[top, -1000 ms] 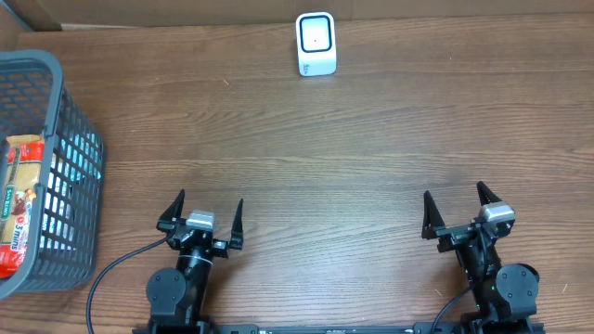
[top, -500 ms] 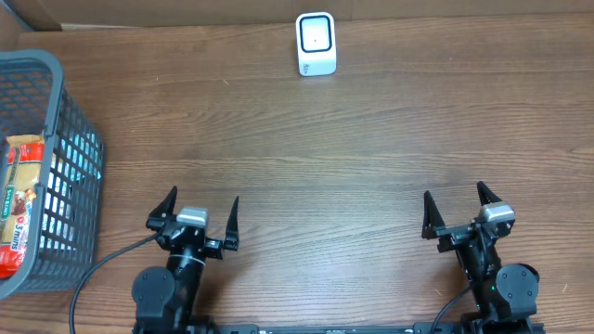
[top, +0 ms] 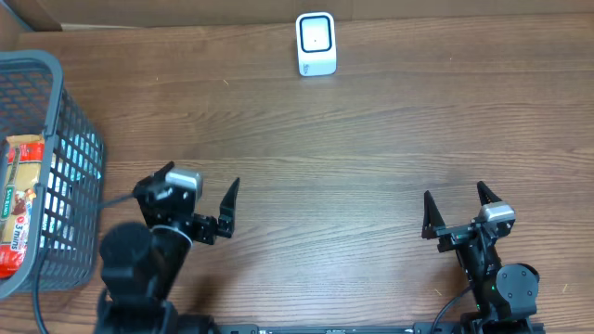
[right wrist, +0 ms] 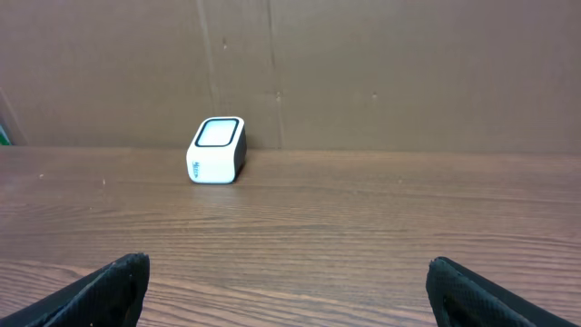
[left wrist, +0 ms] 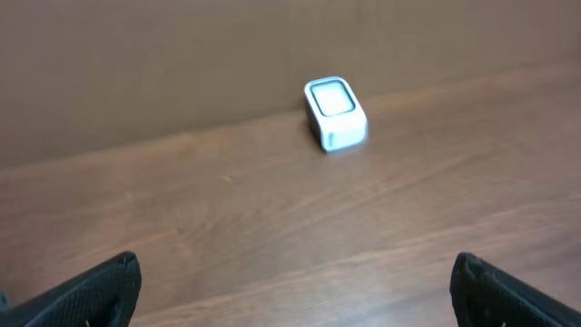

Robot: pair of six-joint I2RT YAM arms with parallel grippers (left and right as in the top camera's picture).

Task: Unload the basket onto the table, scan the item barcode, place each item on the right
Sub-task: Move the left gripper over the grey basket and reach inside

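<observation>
The item, an orange and red food packet (top: 20, 199), lies inside the grey basket (top: 82, 158) at the table's left edge. The white barcode scanner (top: 316, 44) stands at the far middle of the table; it also shows as the scanner (left wrist: 335, 112) in the left wrist view and the scanner (right wrist: 218, 150) in the right wrist view. My left gripper (top: 198, 187) is open and empty, raised just right of the basket, and the left gripper (left wrist: 295, 272) has only bare wood between its fingers. My right gripper (top: 454, 195) rests open and empty at the near right, and the right gripper (right wrist: 288, 268) holds nothing.
A brown cardboard wall (right wrist: 272, 64) runs behind the scanner along the table's far edge. The wooden table (top: 353, 148) stretches between the grippers and the scanner. The basket's tall mesh wall stands between my left gripper and the packet.
My left arm has risen and swung left toward the basket, its gripper staying open. The right arm has not moved.
</observation>
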